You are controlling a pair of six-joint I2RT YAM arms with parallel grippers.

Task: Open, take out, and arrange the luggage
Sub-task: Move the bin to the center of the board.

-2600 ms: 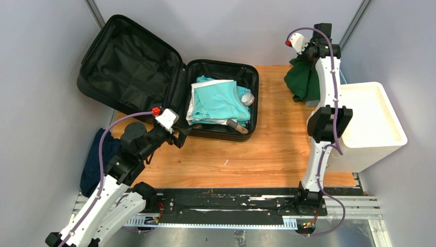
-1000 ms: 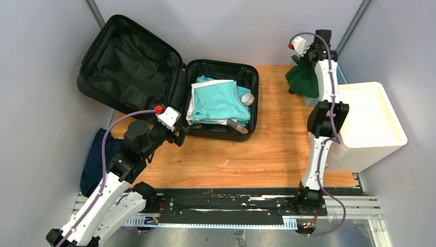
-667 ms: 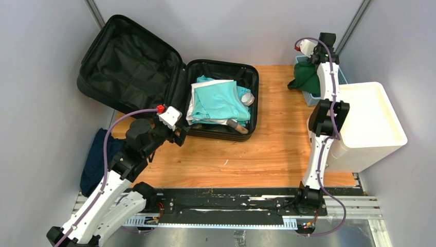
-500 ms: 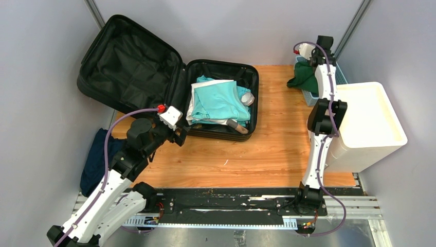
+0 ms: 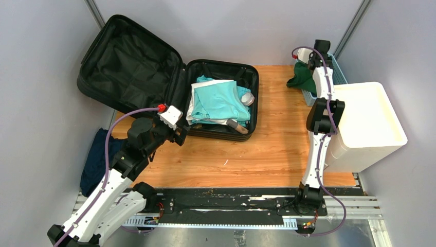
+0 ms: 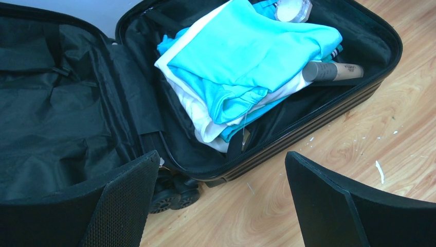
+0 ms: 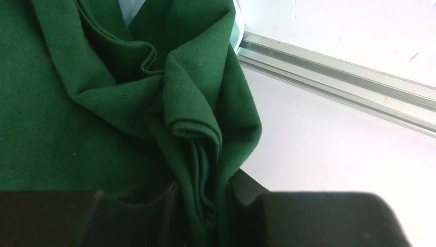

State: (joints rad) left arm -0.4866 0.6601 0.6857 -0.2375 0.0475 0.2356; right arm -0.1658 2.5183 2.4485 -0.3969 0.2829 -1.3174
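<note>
Lying open: one luggage (image 5: pixel 169 85); one green cloth (image 5: pixel 302 78); one basket (image 5: pixel 340 72).

A large black hard-shell suitcase (image 5: pixel 128 67) (image 6: pixel 67 128) lies open at the far left corner of the wooden counter (image 5: pixel 267 149). Its lid half tilts back past the counter's left edge, black fabric lining facing up. The base half rests flat on the counter, with its ribbed shell toward the near edge. Small black wheels (image 6: pixel 172 195) sit by the hinge. Folded turquoise and white garments (image 5: pixel 218 100) (image 6: pixel 247 67) fill the base.
</note>
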